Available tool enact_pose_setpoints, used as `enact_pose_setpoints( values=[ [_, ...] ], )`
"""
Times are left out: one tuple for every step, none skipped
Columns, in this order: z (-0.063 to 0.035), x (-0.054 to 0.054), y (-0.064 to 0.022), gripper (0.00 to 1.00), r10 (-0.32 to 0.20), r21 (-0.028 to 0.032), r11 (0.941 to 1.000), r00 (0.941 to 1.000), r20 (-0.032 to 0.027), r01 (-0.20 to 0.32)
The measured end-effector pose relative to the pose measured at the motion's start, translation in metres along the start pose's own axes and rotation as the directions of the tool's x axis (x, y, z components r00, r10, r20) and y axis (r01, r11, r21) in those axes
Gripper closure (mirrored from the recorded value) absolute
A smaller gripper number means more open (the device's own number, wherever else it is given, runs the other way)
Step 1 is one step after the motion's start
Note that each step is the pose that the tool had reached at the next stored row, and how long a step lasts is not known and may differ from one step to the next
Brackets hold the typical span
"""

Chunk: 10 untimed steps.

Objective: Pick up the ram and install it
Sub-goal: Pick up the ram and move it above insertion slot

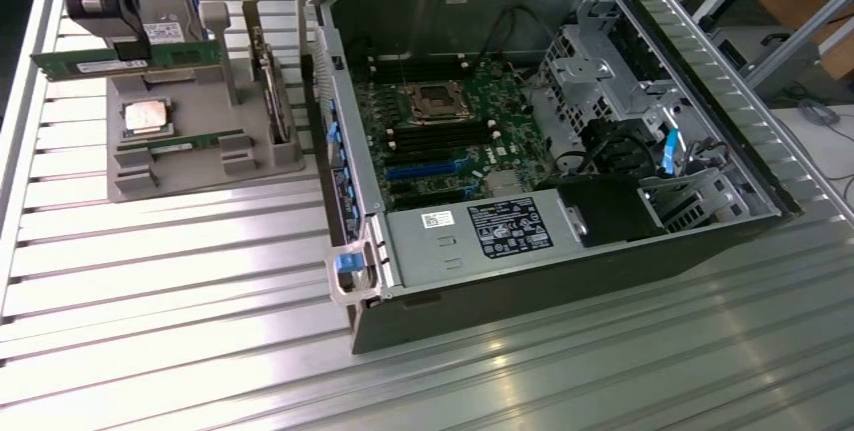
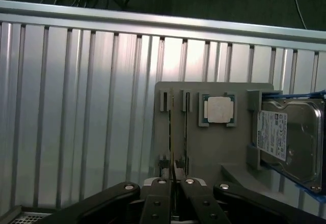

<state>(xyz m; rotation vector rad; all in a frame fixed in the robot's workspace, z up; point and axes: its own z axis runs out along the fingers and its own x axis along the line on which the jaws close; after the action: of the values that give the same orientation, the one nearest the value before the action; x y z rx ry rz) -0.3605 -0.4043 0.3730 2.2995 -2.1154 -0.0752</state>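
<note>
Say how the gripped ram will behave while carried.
The ram is a thin flat board, so probably stiff and light. The gripper pinches it near its middle, so it should hang level. As a bare circuit board, it is likely fragile against knocks.

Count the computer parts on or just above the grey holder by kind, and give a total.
RAM sticks: 2 (held ram, slotted ram)
CPU chip: 1
Hard drive: 1
Card with bracket: 1
Total: 5

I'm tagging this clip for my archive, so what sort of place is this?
Probably a robotics lab bench for PC assembly: a ribbed aluminium table, an open black desktop computer case and a grey plastic fixture holding spare parts.
</note>
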Motion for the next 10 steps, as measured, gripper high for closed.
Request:
enact_pose_setpoints(
  values=[
    [-0.0013,0.000,0.0000,0.87,0.001,0.0001,1.0000,1.0000,0.0001,-0.001],
    [-0.0025,0.000,0.0001,0.87,0.002,0.0001,1.0000,1.0000,0.0001,-0.002],
    [-0.0036,0.000,0.0001,0.87,0.003,0.0001,1.0000,1.0000,0.0002,-0.003],
    [-0.0056,0.000,0.0002,0.87,0.004,0.0002,1.0000,1.0000,0.0002,-0.004],
    [-0.0067,0.000,0.0002,0.87,0.005,0.0002,1.0000,1.0000,0.0003,-0.005],
    [-0.0081,0.000,0.0003,0.87,0.005,0.0002,1.0000,1.0000,0.0003,-0.005],
    [-0.0098,0.000,0.0004,0.87,0.006,0.0003,1.0000,1.0000,0.0004,-0.006],
    [-0.0111,0.000,0.0004,0.87,0.007,0.0002,1.0000,1.0000,0.0003,-0.007],
    [-0.0118,0.000,0.0004,0.87,0.007,0.0002,1.0000,1.0000,0.0004,-0.007],
    [-0.0127,0.000,0.0005,0.87,0.007,0.0002,1.0000,1.0000,0.0003,-0.007]
  ],
)
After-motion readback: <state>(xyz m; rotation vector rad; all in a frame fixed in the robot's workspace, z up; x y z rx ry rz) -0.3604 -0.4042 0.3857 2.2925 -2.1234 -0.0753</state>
